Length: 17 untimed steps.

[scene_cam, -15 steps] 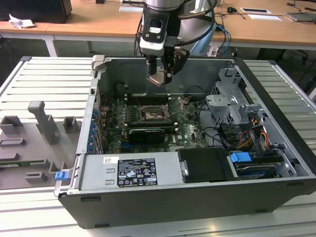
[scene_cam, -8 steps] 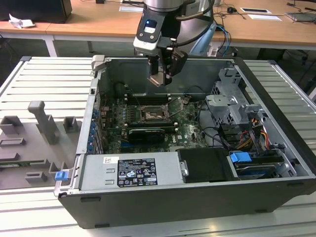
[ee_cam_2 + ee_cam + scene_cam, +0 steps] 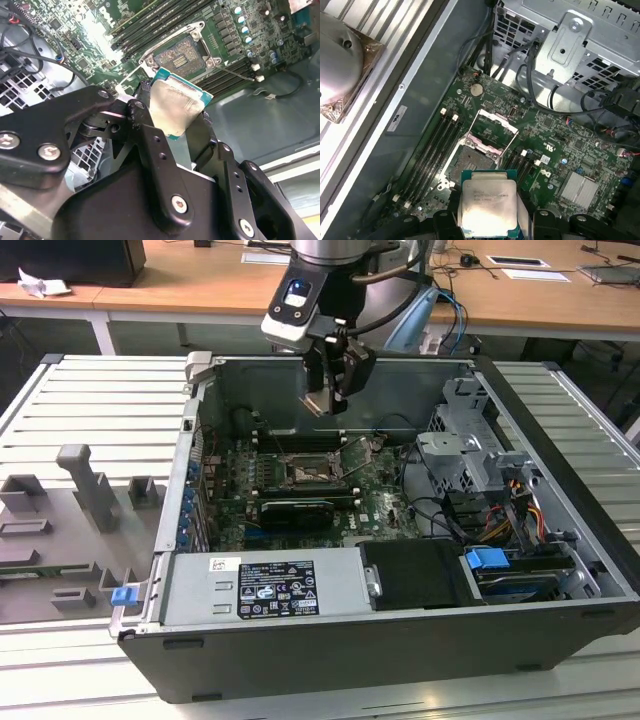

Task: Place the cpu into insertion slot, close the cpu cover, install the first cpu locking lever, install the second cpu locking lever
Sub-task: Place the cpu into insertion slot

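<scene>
1. Exterior view: you are looking at the gripper (image 3: pixel 328 398) hanging over the open computer case (image 3: pixel 400 635), which is lying on the ridged worktop (image 3: pixel 90 400). The gripper is hovering above the insertion slot (image 3: pixel 303 472) on the green motherboard (image 3: pixel 385 505), apart from it.
2. Second wrist view: you are seeing the fingers (image 3: pixel 150 145) clamping the cpu (image 3: pixel 177 102) by two opposite edges, with its pale metal face tilting toward the camera. The chip is hanging in the air near the insertion slot (image 3: pixel 182 52), whose dark centre is lying uncovered.
3. First wrist view: you are seeing the cpu (image 3: pixel 489 200) showing its silver face between the black fingers, raised off the board just beside the insertion slot (image 3: pixel 470 161). The cpu cover (image 3: pixel 496 121) is standing swung open at one side of the slot, and long memory slots (image 3: pixel 432 150) are running alongside.
</scene>
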Available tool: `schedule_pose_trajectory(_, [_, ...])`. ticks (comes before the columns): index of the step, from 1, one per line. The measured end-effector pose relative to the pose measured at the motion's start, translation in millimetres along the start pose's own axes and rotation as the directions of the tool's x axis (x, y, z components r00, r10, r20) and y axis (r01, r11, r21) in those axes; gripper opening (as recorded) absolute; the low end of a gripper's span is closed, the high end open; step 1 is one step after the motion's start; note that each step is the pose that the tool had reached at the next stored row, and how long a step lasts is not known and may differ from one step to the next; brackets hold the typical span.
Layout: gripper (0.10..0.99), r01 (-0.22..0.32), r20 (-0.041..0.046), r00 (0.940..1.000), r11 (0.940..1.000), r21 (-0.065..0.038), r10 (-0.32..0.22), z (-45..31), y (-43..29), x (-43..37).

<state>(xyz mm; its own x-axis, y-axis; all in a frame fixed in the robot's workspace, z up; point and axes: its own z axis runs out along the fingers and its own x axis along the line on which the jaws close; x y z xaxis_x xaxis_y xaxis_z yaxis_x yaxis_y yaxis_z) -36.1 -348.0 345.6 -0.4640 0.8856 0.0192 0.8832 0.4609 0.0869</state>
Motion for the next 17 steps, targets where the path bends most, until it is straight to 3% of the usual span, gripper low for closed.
schedule_pose_trajectory(7, [0.525,-0.048,0.0041,0.9988,0.9988,-0.001,0.048,1.0,-0.1,0.0])
schedule_pose_trajectory(17, [0.525,-0.124,0.0106,0.9922,0.9922,-0.003,0.124,2.2,-0.2,0.0])
